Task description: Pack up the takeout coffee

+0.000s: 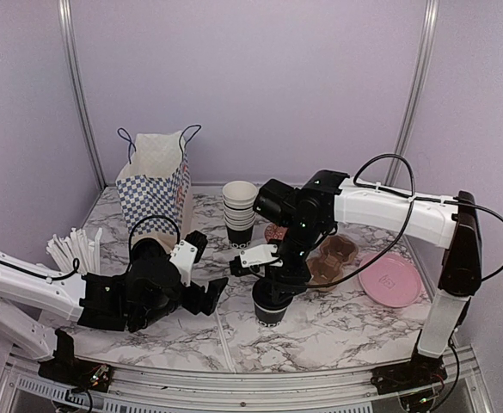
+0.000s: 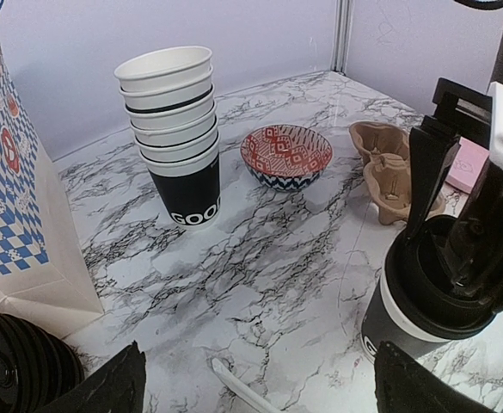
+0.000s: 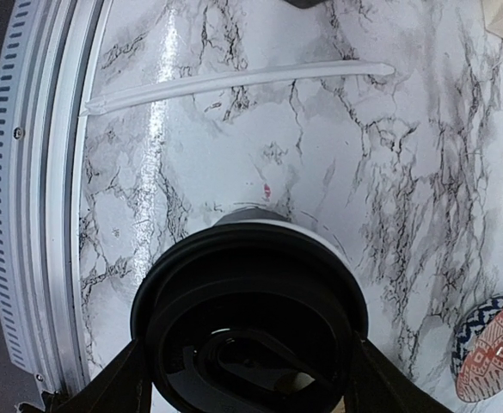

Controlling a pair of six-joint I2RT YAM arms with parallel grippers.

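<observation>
The takeout coffee [image 1: 268, 311] is a small black paper cup standing upright near the table's front middle. Its white rim [image 3: 323, 238] shows under a black lid [image 3: 251, 301]. My right gripper [image 1: 277, 280] comes down from above, and its two fingers press the lid's opposite sides [image 3: 251, 379]. In the left wrist view the cup [image 2: 397, 320] stands at the right with a right finger [image 2: 427, 168] against the lid. My left gripper [image 1: 206, 291] hovers above the table to the left of the cup, apart from it. It is open [image 2: 260, 391] with a loose white stick on the marble showing between its fingers.
A blue-checked paper bag [image 1: 156, 185] stands at the back left, with white sticks [image 1: 75, 249] beside it. A stack of cups [image 1: 239, 211], a patterned bowl [image 1: 277, 232], a cardboard carrier [image 1: 333, 258] and a pink plate [image 1: 390, 278] lie behind. Black lids [image 2: 15, 366] are stacked near the left gripper. One loose stick [image 3: 234, 79] lies in front.
</observation>
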